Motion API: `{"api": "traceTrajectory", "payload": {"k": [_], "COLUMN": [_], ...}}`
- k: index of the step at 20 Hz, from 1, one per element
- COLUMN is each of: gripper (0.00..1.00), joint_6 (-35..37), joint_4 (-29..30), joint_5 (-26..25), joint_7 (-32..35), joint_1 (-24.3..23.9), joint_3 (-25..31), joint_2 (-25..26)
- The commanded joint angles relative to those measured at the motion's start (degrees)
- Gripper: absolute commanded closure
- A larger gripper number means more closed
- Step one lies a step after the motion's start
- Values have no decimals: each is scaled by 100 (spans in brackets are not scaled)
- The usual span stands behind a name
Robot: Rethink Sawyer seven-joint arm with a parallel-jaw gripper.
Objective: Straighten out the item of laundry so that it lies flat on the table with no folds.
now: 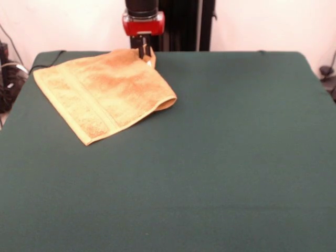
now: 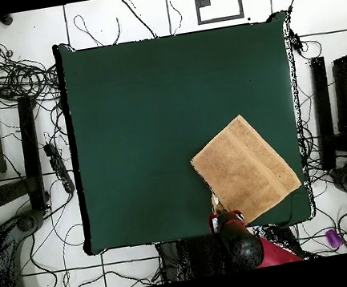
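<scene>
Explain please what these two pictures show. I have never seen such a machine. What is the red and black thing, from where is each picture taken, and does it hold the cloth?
The red and black thing is a robot arm; its gripper works as its hand. One picture is taken across the table, facing the robot; the other looks straight down from above. On the green table lies one orange-tan towel, folded over on itself, not flat. The gripper is at the towel's corner nearest the robot and seems to pinch it, with the cloth slightly raised there.
</scene>
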Motion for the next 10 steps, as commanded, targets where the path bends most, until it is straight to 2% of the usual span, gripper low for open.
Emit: {"api": "traceTrajectory", "payload": {"k": [1,7,8,10], "gripper": [100,100,0,0], "joint_6": [203,78,14,-48], "joint_4": [-122,-157,-161,-151], "joint_5": [176,86,39,22], "joint_7": [1635,1617,1617,1635], "joint_1": [240,220,196,200], "joint_3": [603,632,650,645], "joint_2": [318,321,326,324]}}
